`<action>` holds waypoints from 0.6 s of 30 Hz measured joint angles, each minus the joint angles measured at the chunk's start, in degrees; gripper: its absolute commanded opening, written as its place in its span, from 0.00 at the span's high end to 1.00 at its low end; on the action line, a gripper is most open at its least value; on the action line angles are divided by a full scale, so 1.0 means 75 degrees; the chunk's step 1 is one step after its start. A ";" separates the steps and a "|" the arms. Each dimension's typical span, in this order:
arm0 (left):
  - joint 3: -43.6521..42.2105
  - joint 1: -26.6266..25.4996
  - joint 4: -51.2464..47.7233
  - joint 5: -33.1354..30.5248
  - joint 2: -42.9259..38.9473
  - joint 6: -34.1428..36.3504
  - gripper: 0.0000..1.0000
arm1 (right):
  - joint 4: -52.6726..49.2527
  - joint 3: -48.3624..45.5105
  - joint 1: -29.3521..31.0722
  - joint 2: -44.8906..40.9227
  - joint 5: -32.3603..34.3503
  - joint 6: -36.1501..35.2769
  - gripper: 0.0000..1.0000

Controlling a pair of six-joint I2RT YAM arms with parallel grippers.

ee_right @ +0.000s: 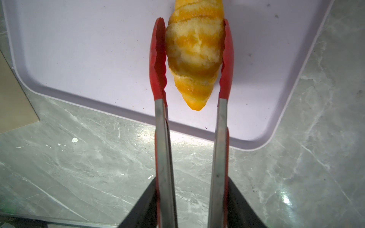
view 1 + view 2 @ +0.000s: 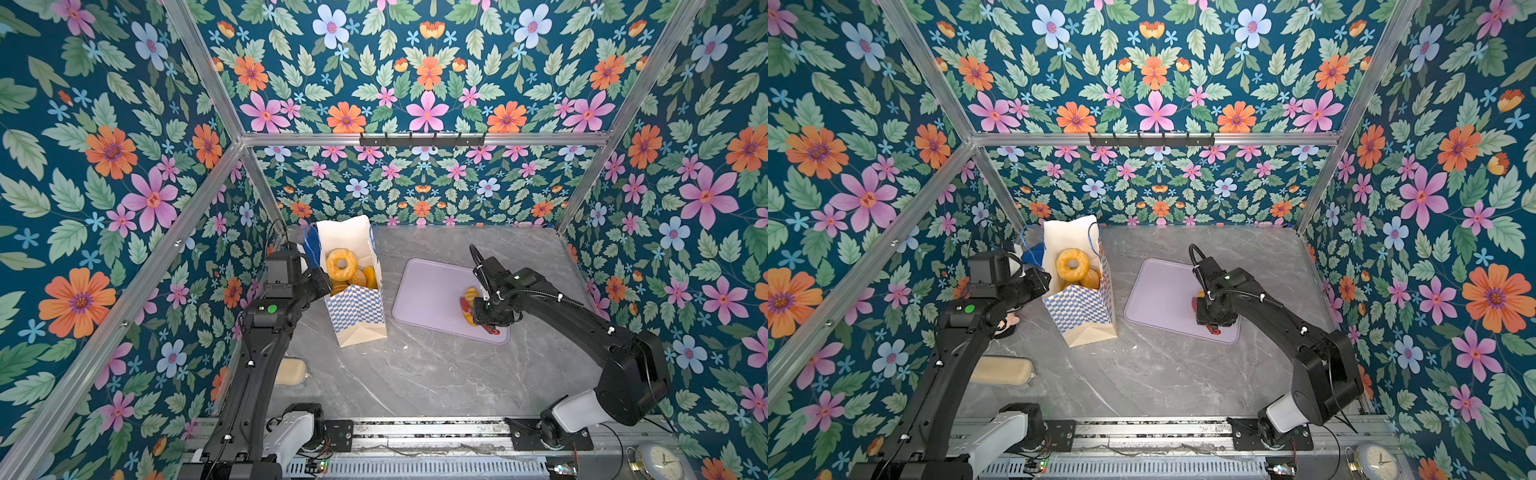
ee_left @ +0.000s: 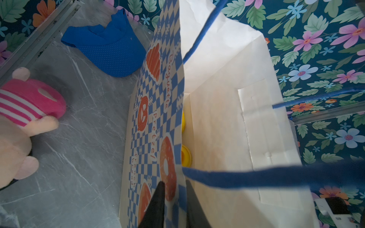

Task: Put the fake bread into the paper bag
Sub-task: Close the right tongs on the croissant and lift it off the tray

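Fake bread seen outside the bag amounts to one croissant [image 1: 194, 53], lying on the right part of the lavender tray [image 1: 79, 59], toward its near-right corner, on the right side of the tabletop [image 2: 436, 374]. The right fingers [image 1: 143, 207] are clamped on the steel handles of red-tipped tongs [image 1: 162, 138]. The two red tips flank the croissant, close against its sides; whether they press firmly cannot be told. Its long axis runs parallel to the tong arms, pointed end toward the fingers, so closure acts across the short width. The right arm is the nearer one. The paper bag [image 2: 357, 311] stands upright left of the tray, apart from it. The left fingers [image 3: 156, 207] pinch its checkered side wall at the rim, mouth open. A ring doughnut [image 2: 340, 264] and buns [image 2: 365, 277] lie inside. The croissant is glossy, golden-yellow with darker orange bands, segmented and tapered.
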 measured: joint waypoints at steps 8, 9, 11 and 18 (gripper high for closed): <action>0.0131 0.0000 -0.0047 -0.0012 0.0000 0.0029 0.79 | -0.0090 0.0175 0.0003 -0.0527 0.0157 0.0000 0.58; 0.0152 0.0000 -0.0055 -0.0012 0.0000 0.0032 0.79 | -0.0117 0.0224 0.0003 -0.0612 0.0175 0.0000 0.58; 0.0189 0.0000 -0.0096 -0.0017 -0.0009 0.0032 0.79 | -0.0166 0.0321 0.0003 -0.0740 0.0175 0.0000 0.58; 0.0245 0.0000 -0.0207 -0.0058 -0.0058 0.0087 0.89 | -0.0283 0.0842 0.0003 -0.1067 0.0117 0.0003 0.59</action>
